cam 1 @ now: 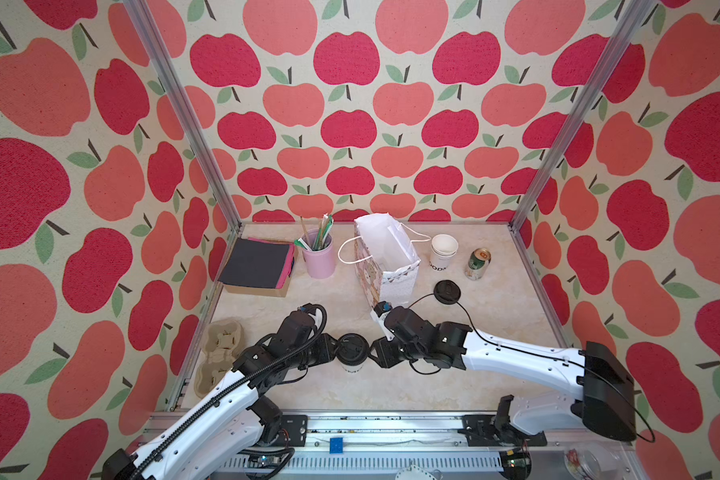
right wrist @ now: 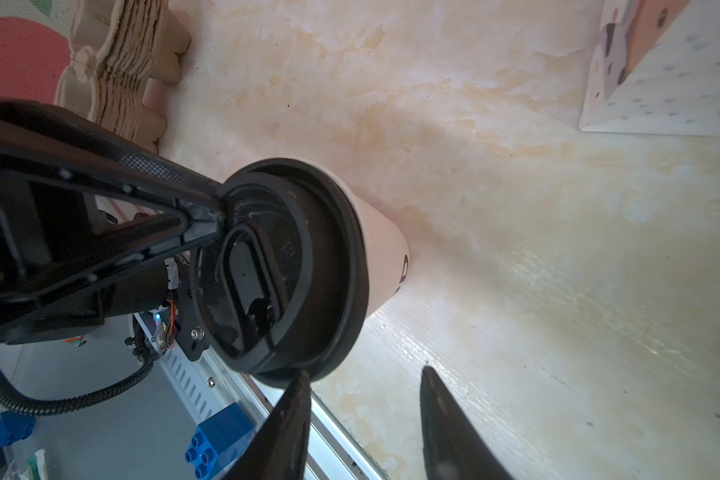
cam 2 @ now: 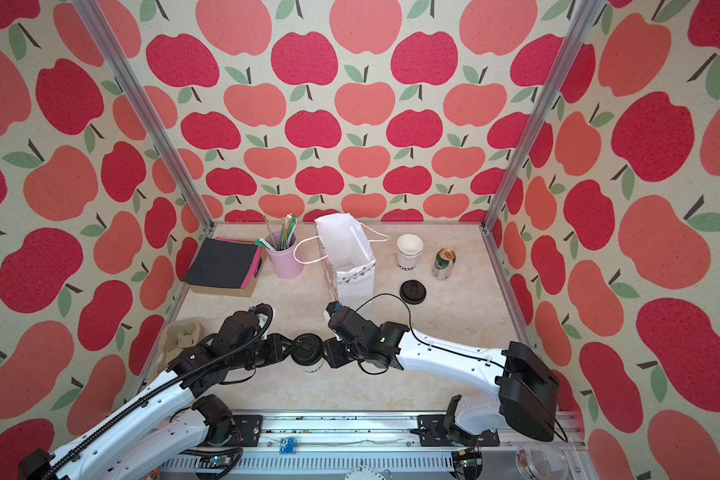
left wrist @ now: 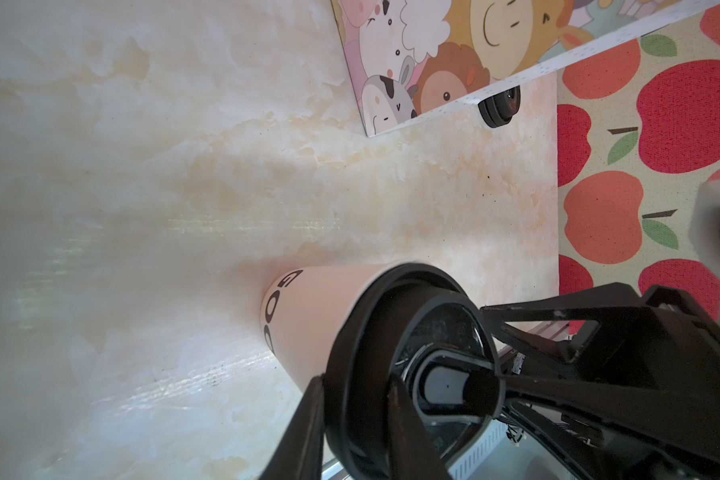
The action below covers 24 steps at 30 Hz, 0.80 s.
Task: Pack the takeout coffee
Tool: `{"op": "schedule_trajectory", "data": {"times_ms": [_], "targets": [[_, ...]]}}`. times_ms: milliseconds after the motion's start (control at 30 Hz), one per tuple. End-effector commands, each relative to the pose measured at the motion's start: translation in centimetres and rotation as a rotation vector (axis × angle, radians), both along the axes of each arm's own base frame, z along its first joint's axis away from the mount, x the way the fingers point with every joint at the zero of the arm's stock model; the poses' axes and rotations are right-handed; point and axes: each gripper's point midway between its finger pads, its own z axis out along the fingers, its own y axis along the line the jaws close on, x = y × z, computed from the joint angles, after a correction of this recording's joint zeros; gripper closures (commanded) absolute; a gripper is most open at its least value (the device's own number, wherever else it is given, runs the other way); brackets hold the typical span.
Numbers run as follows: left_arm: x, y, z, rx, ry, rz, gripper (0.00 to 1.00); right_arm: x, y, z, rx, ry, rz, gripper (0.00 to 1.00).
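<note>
Marbled cream table (cam 1: 371, 395), fenced by apple-print walls (cam 1: 350, 124), is carrying everything. On its near middle the takeout coffee (cam 1: 352, 353) is standing upright, a white cup with dark lettering low on its side and a black sip lid on top. The left gripper (cam 1: 336, 351) is reaching in from the left and is pinching the lid's rim. In the left wrist view one finger (left wrist: 306, 428) is lying under the rim against the cup's side and the other is lying over the lid's top. The right gripper (cam 1: 373, 351) is meeting the cup from the opposite side with its jaws parted, gripping nothing. In the right wrist view one fingertip (right wrist: 298, 399) is touching the lid's edge while the other is hanging apart from the cup over bare table.

Farther back, a white gift bag (cam 1: 387, 257) with cartoon animals on one face is standing open, its cord handles drooping to either side. Near the bag's right side a loose black lid (cam 1: 447, 291) is lying flat, and beyond it a stack of lettered white cups (cam 1: 443, 249) and a green can (cam 1: 478, 264) are standing side by side. Left of the bag a pink tumbler (cam 1: 320, 259) is holding straws and stirrers, next to a cardboard box (cam 1: 258, 289) of dark napkins (cam 1: 254, 262). A stack of pulp cup trays (cam 1: 221, 353) is sitting at the table's left edge.
</note>
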Motion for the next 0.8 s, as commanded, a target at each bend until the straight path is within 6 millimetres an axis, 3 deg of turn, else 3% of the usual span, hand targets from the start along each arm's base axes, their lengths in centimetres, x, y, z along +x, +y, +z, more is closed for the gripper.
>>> {"op": "schedule_trajectory", "data": {"times_ms": [0, 533, 767], "targets": [[-2.0, 3.2, -4.5, 0.191, 0.121, 0.032, 0.75, 0.0, 0.9, 0.8, 0.038, 0.012, -0.002, 0.56], [-2.1, 3.1, -4.6, 0.189, 0.122, 0.028, 0.75, 0.7, 1.3, 0.4, 0.020, -0.004, -0.019, 0.56], [-2.1, 3.1, -4.6, 0.189, 0.122, 0.028, 0.75, 1.1, 0.2, -1.2, -0.055, -0.007, -0.050, 0.56]]}}
